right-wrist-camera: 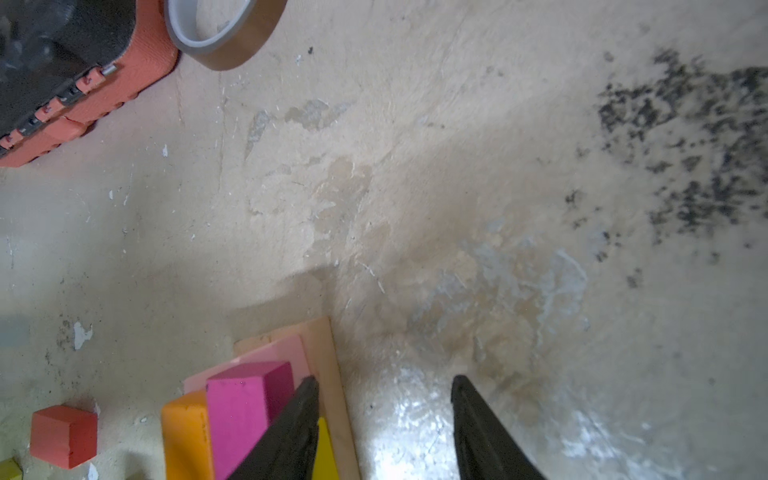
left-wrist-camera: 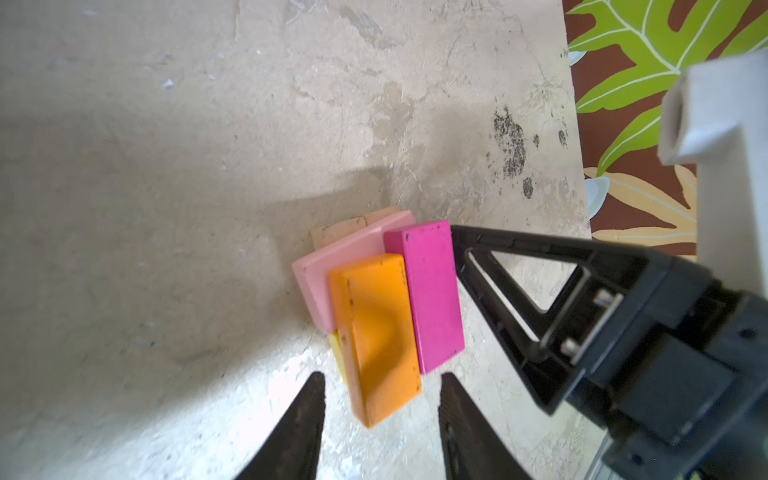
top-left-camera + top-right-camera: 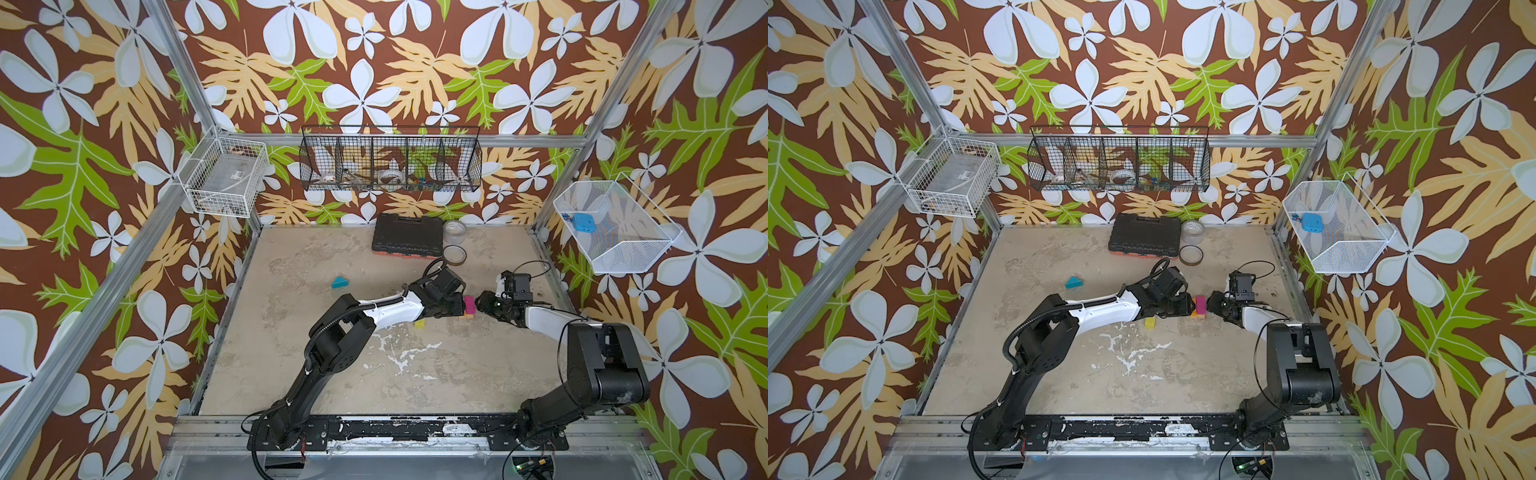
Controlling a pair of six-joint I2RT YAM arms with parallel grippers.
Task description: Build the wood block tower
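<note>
The tower (image 3: 468,308) (image 3: 1200,308) stands right of centre. In the left wrist view it shows an orange brick (image 2: 376,332) and a magenta brick (image 2: 428,291) side by side on a pink brick (image 2: 328,270). Plain wood (image 2: 345,228) lies lowest, and a yellow sliver shows under the orange brick. My left gripper (image 2: 382,380) is open, its fingers either side of the orange brick's near end with gaps. My right gripper (image 1: 383,380) is open over bare floor, one finger (image 1: 299,415) beside the magenta brick (image 1: 241,415). A teal wedge (image 3: 340,282) lies far left. A yellow cube (image 3: 419,324) and a red cube (image 1: 64,436) lie near the tower.
A black tool case (image 3: 407,239) and two tape rolls (image 3: 455,232) (image 3: 454,253) sit at the back of the floor. Wire baskets hang on the walls; the white one on the right (image 3: 615,226) holds a blue gadget (image 3: 579,222).
</note>
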